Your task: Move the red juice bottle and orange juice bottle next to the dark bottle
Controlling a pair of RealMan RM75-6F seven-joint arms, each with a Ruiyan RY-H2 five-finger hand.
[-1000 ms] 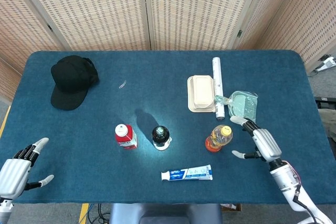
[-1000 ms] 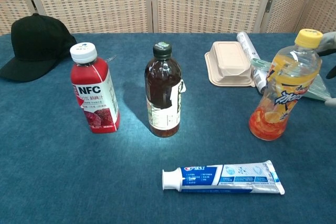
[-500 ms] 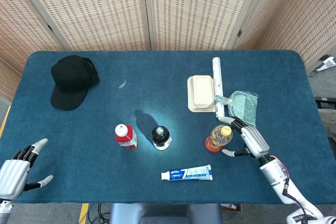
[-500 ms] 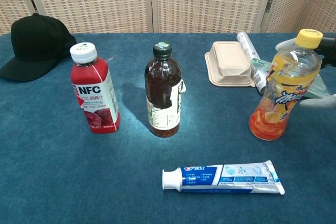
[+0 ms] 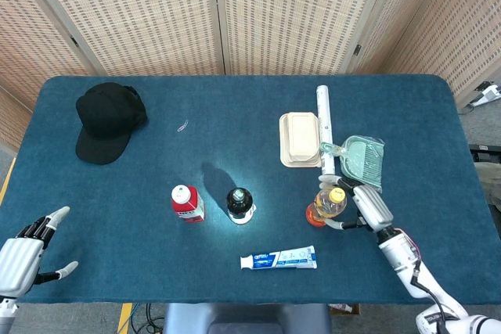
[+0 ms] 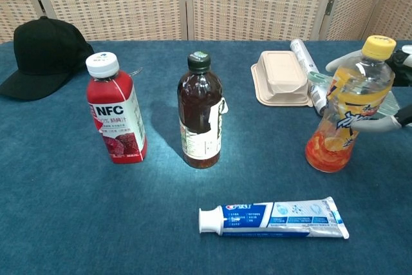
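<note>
The right hand (image 5: 366,206) curves its pale, smooth fingers (image 6: 380,123) around the clear plastic orange juice bottle (image 6: 347,105); whether they grip it cannot be told. That yellow-capped bottle stands at about 3 o'clock from the dark bottle (image 6: 201,114), well apart. The boxy red juice bottle (image 6: 116,111), white-capped, stands at its 9 o'clock, near. The left hand (image 5: 23,249), fingers spread, holds nothing above the felt-like blue table (image 5: 117,193). A glossy toothpaste tube (image 6: 277,218) lies at 5 o'clock.

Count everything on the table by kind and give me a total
Bottles: 3, red juice bottle, dark bottle, orange juice bottle
Caps: 1, black cap
Toothpaste tubes: 1
Clamshell food boxes: 1
White rolls: 1
Green dustpans: 1
Small white clips: 1
Total: 9
</note>
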